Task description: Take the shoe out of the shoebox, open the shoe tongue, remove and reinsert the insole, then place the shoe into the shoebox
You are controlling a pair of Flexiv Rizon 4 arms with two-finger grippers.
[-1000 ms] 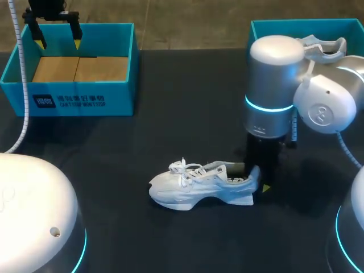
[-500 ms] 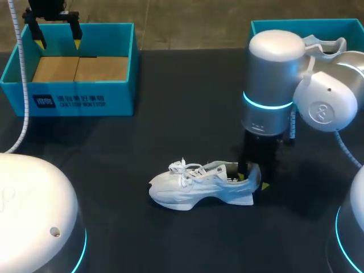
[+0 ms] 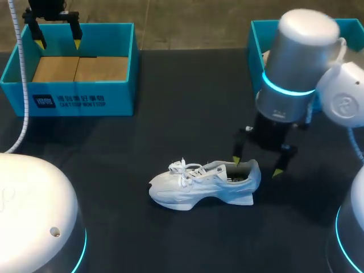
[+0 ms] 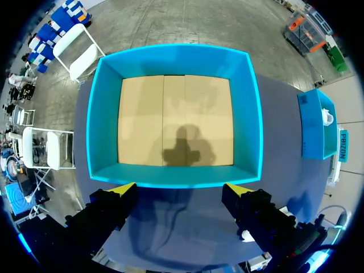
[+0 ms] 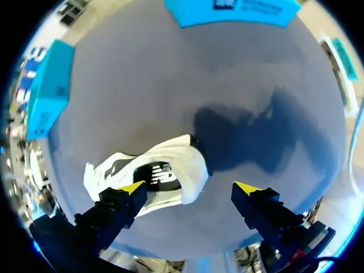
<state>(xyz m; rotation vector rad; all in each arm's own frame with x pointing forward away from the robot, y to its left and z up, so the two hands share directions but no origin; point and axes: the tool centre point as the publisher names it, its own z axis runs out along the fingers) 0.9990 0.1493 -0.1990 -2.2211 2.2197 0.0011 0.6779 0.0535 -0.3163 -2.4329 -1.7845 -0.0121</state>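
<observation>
**Hidden or unclear.** The right arm point(image 3: 296, 62) covers most of the right box point(image 3: 257, 35); only 1 corner and a strip of rim show. A white form point(image 4: 327, 117) inside that box is too small to identify. In the head view the shoe's far side and sole are out of sight. In the right wrist view a dark lining with print shows in the shoe's opening. Whether it is the insole cannot be told.

**Surface.** A dark table point(image 3: 170, 125) carries 2 blue boxes at its far edge, 1 toward each side, well apart.

**Task's thing.** The white shoe point(image 3: 205, 185) stands on its sole near the middle of the table, outside both boxes. Its toe points toward the left arm's side, and its laces are bunched over the tongue.

**Tools.** The right gripper point(image 3: 256, 166) hangs over the heel, fingers spread wide and gripping nothing. 1 yellow tip is just above the heel collar; the other is past the heel, over bare table. The left gripper point(image 3: 58, 41) hangs above the left box point(image 3: 68, 102), also spread and empty. Its shadow falls on the box's cardboard floor point(image 4: 176, 114).

**Surroundings.** A white cable point(image 3: 23, 91) runs down past the left box's corner. A white arm base point(image 3: 34, 210) fills each near corner of the head view.
</observation>
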